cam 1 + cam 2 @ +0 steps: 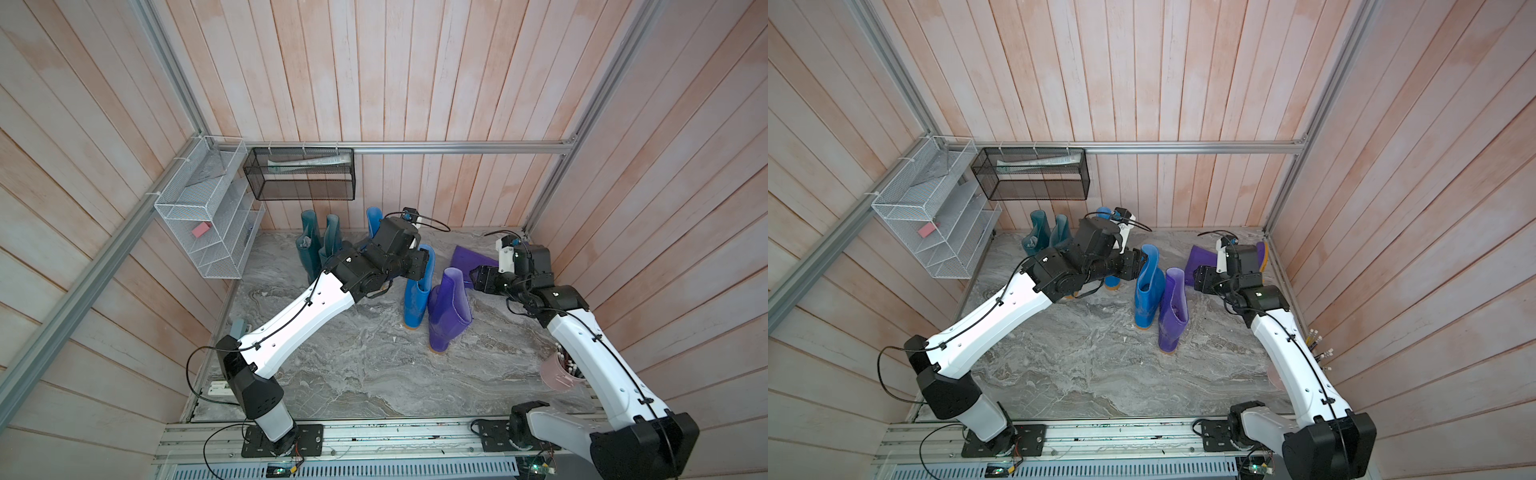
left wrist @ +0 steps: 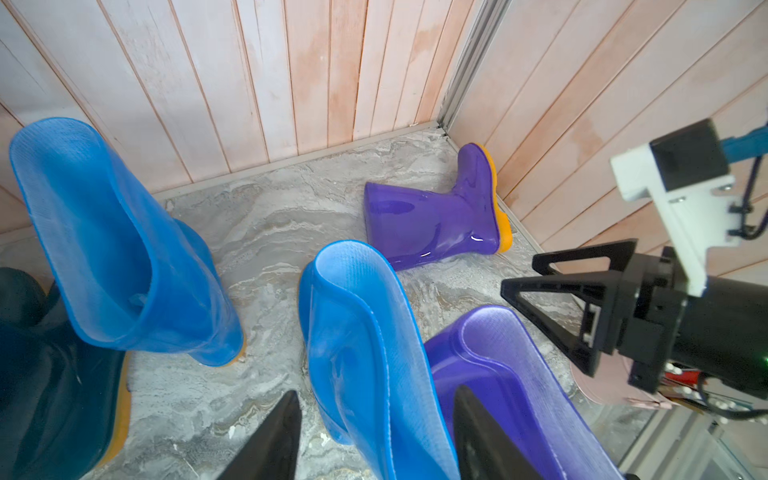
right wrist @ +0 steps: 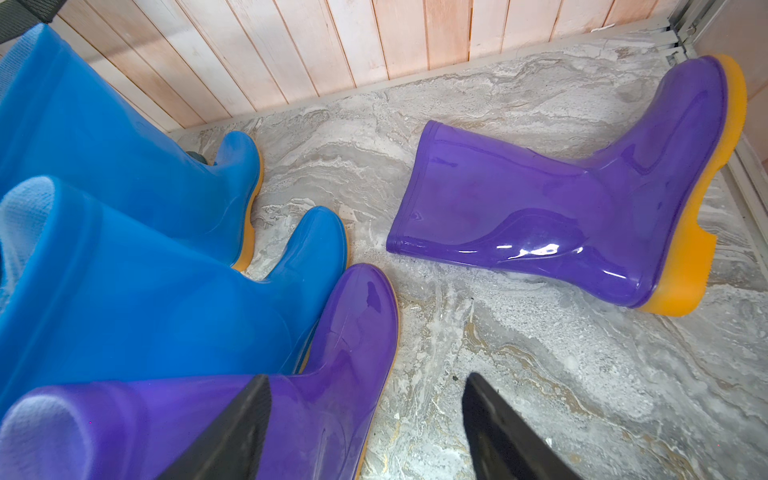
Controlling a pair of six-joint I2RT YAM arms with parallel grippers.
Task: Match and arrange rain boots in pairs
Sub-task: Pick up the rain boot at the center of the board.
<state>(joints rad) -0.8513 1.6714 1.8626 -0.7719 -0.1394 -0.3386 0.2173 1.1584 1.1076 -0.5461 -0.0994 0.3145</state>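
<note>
Left end effector (image 2: 376,390), unclenched, nears the front blue boot (image 2: 361,332); right end effector (image 3: 365,376) released, empty. I'd pinch the cuff squarely, sparing the standing purple boot (image 2: 498,365).

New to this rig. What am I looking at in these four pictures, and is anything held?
Two white-and-black robot arms, each ending in a two-finger gripper. Two pictures look down from one overhead stereo camera; two come from cameras on the wrists. On the grey marbled floor stand two dark teal rubber boots by the back wall, two bright blue boots and one purple boot; another purple boot lies on its side. The left gripper is open, nearing the middle blue boot's top; the right gripper is open and empty. Nothing is lifted.
</note>
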